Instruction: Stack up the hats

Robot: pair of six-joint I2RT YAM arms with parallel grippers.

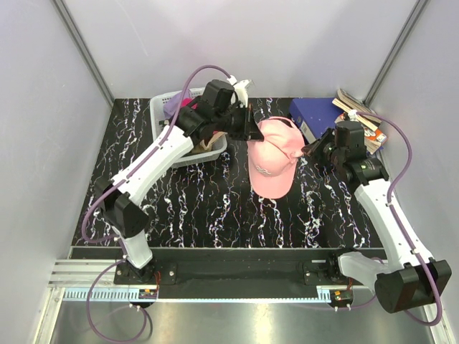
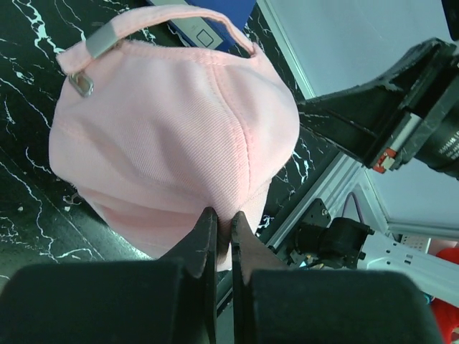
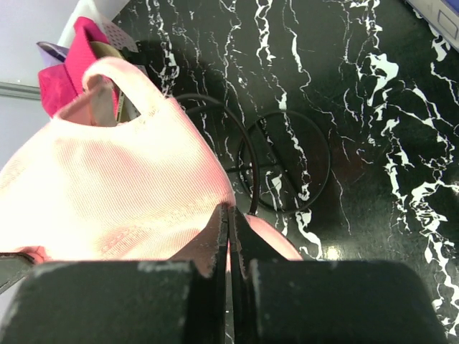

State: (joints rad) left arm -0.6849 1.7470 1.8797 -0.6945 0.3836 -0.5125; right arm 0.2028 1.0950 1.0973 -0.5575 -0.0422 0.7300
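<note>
A light pink cap (image 1: 275, 154) hangs over the middle of the table, held between both grippers. My left gripper (image 1: 250, 133) is shut on its left side; in the left wrist view the jaws (image 2: 224, 216) pinch the crown fabric (image 2: 172, 129). My right gripper (image 1: 309, 151) is shut on its right side; in the right wrist view the jaws (image 3: 229, 213) pinch the cap's edge (image 3: 107, 193). A magenta cap (image 3: 68, 72) and a lavender cap (image 1: 174, 105) lie in the grey basket (image 1: 161, 122) at the back left. The tan cap is partly visible there; the green cap is hidden.
A blue box (image 1: 314, 115) and a stack of books (image 1: 356, 109) sit at the back right. A black wire ring object (image 3: 287, 161) lies on the black marbled table under the cap. The right arm (image 2: 387, 122) is close in front of the left wrist camera.
</note>
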